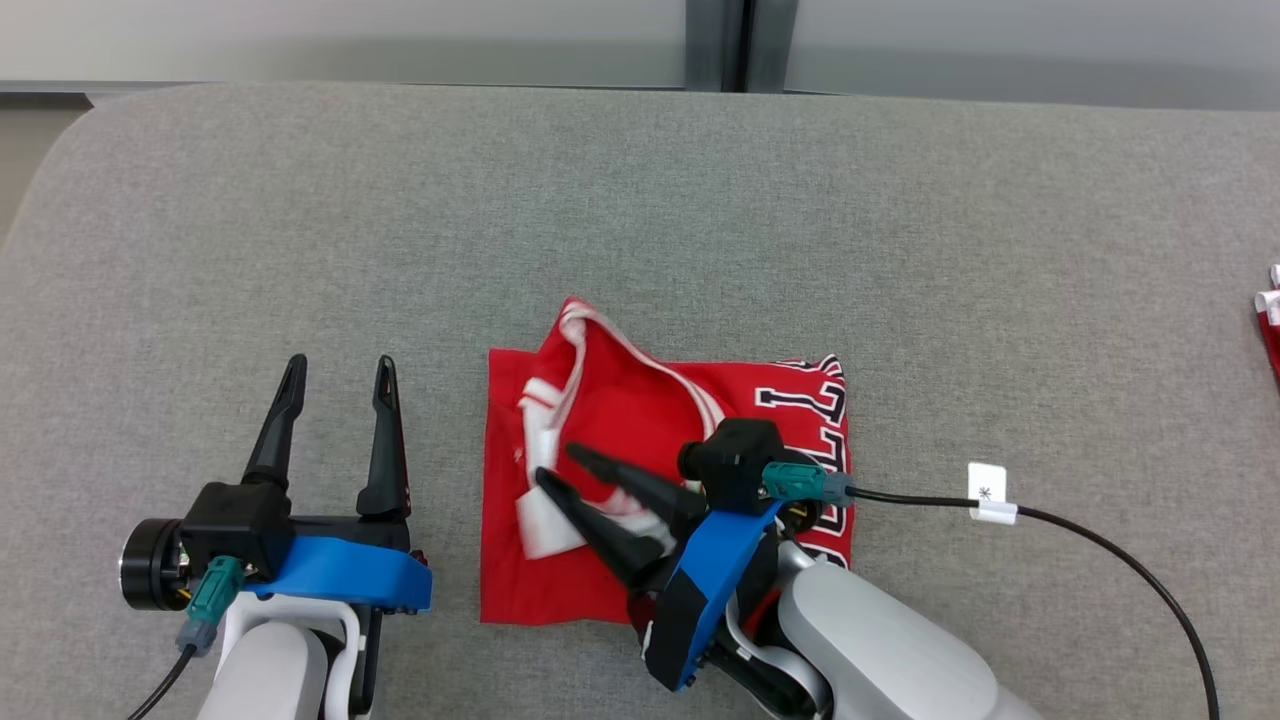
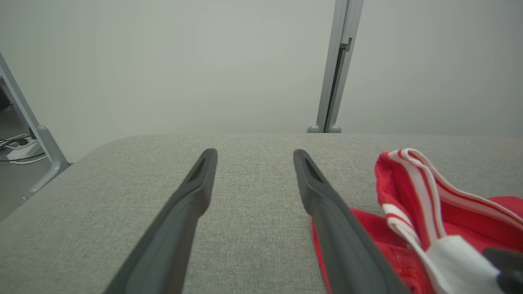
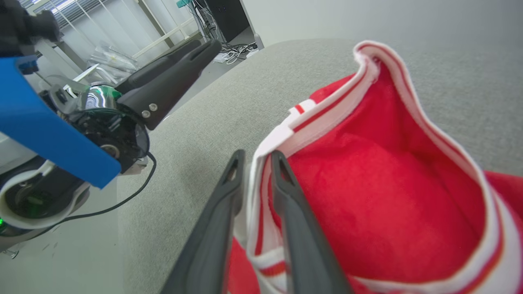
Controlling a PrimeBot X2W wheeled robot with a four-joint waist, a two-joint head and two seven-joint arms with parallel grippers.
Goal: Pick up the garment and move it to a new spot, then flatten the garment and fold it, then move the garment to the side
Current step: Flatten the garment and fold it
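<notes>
Garment (image 1: 640,410): a red sports shirt with black-and-white letters, folded to a rough square. It lies flat on the grey padded surface (image 1: 700,200), about in the middle and near the front edge.
Trim (image 3: 322,110): the white-and-red band stands up in a loose loop on the shirt's left half.
Right pincer (image 1: 556,461): it is over the shirt's lower middle, with the fingers pointing towards the robot's left. The gap is narrow and a strip of the trim passes between the two fingers. I cannot tell if they press it.
Left pincer (image 1: 340,362): it is spread wide and holds nothing. It is over the bare surface just beside the shirt's left edge and apart from the cloth.
Cable (image 1: 1100,530): black, it runs from the right wrist across the surface to the right.
Other cloth (image 1: 1272,320): a red-and-white piece at the right edge, well apart from the shirt.
</notes>
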